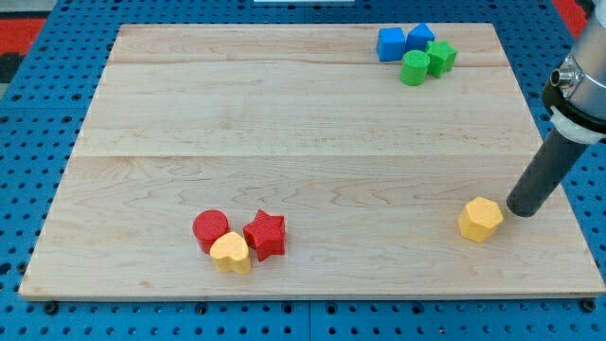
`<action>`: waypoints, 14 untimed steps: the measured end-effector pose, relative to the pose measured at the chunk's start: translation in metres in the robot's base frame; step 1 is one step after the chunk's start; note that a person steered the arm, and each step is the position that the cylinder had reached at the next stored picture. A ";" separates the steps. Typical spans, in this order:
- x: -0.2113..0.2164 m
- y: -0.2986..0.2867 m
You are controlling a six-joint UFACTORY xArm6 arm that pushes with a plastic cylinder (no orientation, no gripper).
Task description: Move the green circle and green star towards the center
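The green circle (414, 68) and the green star (440, 57) sit touching each other near the view's top right of the wooden board (284, 123). Two blue blocks, one a cube (389, 44) and one (419, 38) a triangle to its right, touch them on the upper left. My tip (522, 209) is at the view's lower right, far below the green blocks, right beside the right edge of a yellow hexagon block (480, 220).
A red circle (210, 227), a yellow heart (230, 253) and a red star (265, 235) cluster near the view's bottom left. The board lies on a blue perforated table (28, 114). The board's right edge is close to my tip.
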State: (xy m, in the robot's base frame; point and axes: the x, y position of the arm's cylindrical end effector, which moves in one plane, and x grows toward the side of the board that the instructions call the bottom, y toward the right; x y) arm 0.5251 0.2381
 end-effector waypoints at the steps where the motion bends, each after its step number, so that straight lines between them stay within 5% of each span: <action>1: 0.028 -0.040; 2: 0.002 -0.039; 4: -0.190 0.079; 5: -0.244 0.107; 6: -0.270 0.073; 10: -0.233 -0.105; 14: -0.244 -0.174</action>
State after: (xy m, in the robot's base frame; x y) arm 0.2816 0.0639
